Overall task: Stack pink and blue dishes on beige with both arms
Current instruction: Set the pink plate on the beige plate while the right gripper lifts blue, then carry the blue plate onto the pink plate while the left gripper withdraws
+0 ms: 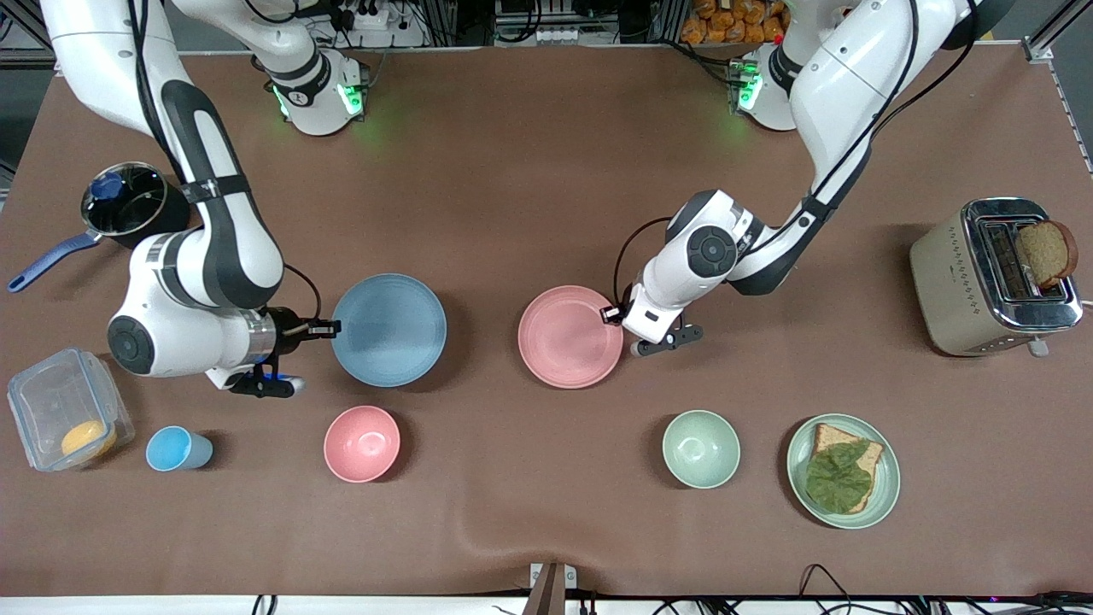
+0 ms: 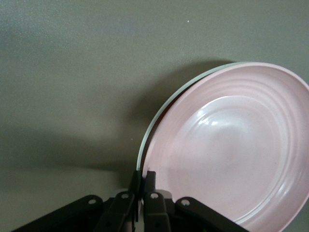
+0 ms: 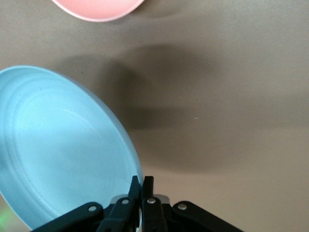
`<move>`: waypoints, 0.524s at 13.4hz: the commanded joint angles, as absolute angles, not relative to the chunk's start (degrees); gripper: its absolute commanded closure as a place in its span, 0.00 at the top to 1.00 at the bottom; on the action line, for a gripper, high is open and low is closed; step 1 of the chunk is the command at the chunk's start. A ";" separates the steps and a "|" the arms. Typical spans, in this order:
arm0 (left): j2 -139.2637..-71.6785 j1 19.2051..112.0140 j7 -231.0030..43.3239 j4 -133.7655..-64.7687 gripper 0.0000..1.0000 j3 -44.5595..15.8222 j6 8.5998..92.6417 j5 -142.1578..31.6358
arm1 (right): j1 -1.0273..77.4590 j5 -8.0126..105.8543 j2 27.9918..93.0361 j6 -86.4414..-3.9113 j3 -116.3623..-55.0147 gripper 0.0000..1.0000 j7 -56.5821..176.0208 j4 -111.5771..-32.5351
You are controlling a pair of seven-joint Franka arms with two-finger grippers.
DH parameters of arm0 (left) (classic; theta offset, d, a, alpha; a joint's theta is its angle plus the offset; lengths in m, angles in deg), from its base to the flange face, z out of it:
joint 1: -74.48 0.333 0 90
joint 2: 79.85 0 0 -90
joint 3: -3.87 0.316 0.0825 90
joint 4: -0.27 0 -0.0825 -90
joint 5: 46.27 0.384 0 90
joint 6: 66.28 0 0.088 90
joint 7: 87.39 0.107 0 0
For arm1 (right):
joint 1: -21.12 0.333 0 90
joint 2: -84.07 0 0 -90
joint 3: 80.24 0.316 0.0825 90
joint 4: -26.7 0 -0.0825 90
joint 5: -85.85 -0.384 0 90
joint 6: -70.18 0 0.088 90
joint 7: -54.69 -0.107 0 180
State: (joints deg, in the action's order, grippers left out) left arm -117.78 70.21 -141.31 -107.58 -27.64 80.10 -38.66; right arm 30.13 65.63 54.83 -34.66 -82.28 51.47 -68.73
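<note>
Lowest in the front view I see a small deep pink bowl (image 1: 362, 443), a small blue cup (image 1: 175, 448), a pale green bowl (image 1: 701, 448) and a pale green plate with toast and a leaf (image 1: 843, 471); none of these is mine to move.

At mid-height of that view are my two targets. The flat round light-blue plate (image 1: 389, 330) sits toward the right arm's end of the brown bench (image 1: 529, 171), and the right claw (image 1: 329, 326) is pinched narrow on its rim. The flat round pastel-pink plate (image 1: 570, 336) is near the centre, its rim clamped the same way by the left claw (image 1: 615, 314).

In the left wrist view a pale edge (image 2: 145, 142) shows just under the pink plate. It may be the cream-beige plate, but I cannot tell.

I judge both plates stiff, light and hard enough to chip. A low matte rim gives little to grip, so an edge pinch lets them droop or slip.

Higher in the frame are a dark saucepan (image 1: 128, 205) and a chrome toaster (image 1: 995, 278). I can read no writing anywhere.
</note>
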 commanded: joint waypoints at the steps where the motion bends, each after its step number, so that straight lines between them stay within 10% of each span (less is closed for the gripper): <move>1: -118.52 70.00 -142.76 -106.43 1.00 -27.42 80.76 -37.22 | 31.66 62.31 53.13 -33.62 -82.88 0.00 50.56 -67.08; 7: -108.89 72.98 -143.64 -106.43 1.00 -27.42 76.04 -37.13 | 36.13 60.89 52.60 -34.06 -82.88 0.00 45.91 -66.90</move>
